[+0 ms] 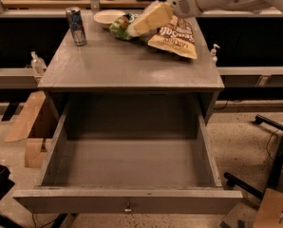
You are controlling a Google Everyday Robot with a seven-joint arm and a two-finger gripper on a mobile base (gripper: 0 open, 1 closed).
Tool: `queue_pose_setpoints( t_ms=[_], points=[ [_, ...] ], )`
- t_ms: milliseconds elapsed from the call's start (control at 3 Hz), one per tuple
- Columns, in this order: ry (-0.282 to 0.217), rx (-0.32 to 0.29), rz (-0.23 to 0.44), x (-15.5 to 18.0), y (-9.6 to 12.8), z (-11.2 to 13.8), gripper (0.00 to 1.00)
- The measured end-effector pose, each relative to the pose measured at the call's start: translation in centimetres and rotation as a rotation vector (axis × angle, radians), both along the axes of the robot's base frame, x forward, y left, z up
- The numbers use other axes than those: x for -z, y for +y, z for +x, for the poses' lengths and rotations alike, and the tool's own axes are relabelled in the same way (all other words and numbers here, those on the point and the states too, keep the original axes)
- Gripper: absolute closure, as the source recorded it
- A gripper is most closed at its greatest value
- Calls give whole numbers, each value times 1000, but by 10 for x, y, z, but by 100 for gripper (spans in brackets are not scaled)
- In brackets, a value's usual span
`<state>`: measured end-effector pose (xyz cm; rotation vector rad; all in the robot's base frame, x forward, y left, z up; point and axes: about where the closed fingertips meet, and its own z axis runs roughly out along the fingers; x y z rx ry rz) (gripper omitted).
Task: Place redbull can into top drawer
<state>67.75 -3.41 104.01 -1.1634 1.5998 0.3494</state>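
Note:
The redbull can (76, 26) stands upright on the back left corner of the grey table (127, 63). The top drawer (127, 199) is pulled wide open under the table top, nothing shows inside it, and its small metal knob (127, 207) faces me. My gripper (136, 27), cream-coloured at the end of a white arm that comes in from the top right, hovers over the back middle of the table above the snack bags. It is to the right of the can, well apart from it, and holds nothing that I can see.
A white bowl (107, 17), a green snack bag (118, 26) and a tan chip bag (175, 38) lie at the back of the table. Cardboard boxes (30, 127) stand at the left. A black chair base (274, 151) is at the right.

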Motion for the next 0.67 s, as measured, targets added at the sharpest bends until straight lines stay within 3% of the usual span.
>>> queue_pose_setpoints(
  t_ms=[333,667],
  points=[
    [5,-67,33,37,57,43,0],
    [10,-100,80,69,103,67,0]
  ],
)
